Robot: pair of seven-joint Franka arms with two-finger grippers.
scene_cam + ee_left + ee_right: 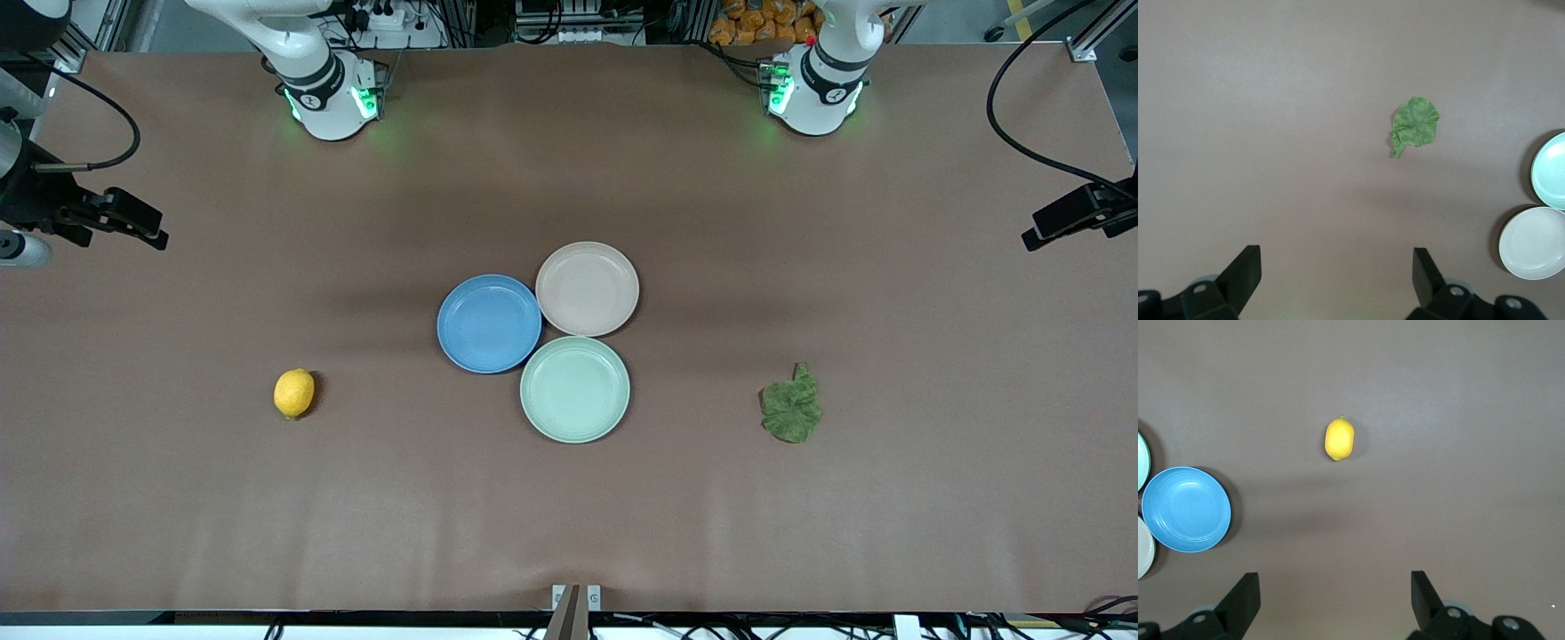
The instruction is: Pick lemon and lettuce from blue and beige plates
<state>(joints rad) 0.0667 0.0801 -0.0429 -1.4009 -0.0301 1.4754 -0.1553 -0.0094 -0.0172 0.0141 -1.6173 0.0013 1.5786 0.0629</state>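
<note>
1. Across the whole front view spreads the brown worktop (pixel 569 498), with both arm bases along the upper edge of the frame
2. At the centre of that frame three plates sit clustered, rims touching or nearly so: the blue plate (pixel 489 323) toward the right arm's end, the beige plate (pixel 587 289) beside it and farther from the front camera, and the mint-green plate (pixel 574 388) nearest the camera. All three are empty
3. In the lower right part of the front frame the lettuce (pixel 791 407) lies flat on the bare worktop, well apart from the plates, toward the left arm's end. In the left wrist view it shows a little right of centre (pixel 1415 125), with the beige and mint-green plates at the frame's right edge
4. In the lower left part of the front frame the lemon (pixel 294 392) rests on the bare worktop, well apart from the plates, toward the right arm's end. The right wrist view has it just above centre (pixel 1339 439), with the blue plate at the left edge
5. At the bottom edge of the left wrist frame the left gripper (pixel 1337 277) hangs above bare worktop, jaws spread wide and holding nothing
6. At the bottom edge of the right wrist frame the right gripper (pixel 1335 597) hangs likewise over bare worktop, jaws spread wide and holding nothing
</note>
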